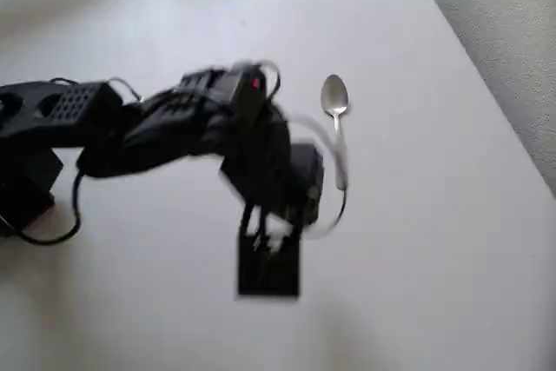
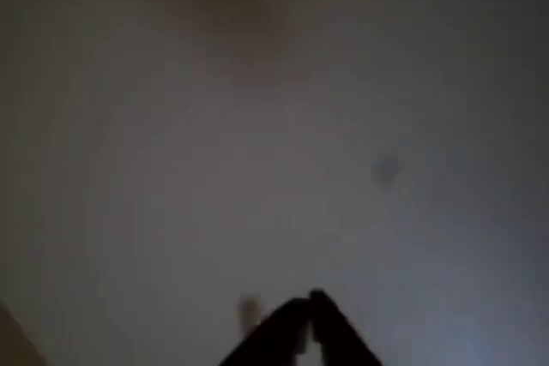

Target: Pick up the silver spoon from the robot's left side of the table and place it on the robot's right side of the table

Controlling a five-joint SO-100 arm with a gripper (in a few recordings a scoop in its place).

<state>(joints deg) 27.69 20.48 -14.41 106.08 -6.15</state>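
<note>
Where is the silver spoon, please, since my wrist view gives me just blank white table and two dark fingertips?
Observer: The small shiny silver metal spoon lies flat on the plain white table in the overhead view, bowl toward the top of the picture, handle running down.
Operator: Is the hand close to it?
Observer: The black hand is lower in that picture and left of the spoon's handle, apart from it and blurred.
Operator: Is anything held?
Observer: Your own view settles that: the fingertips meet with nothing between them.
Operator: How near is the table edge?
Observer: The edge runs diagonally to the right of the spoon, with speckled grey floor beyond.
</note>
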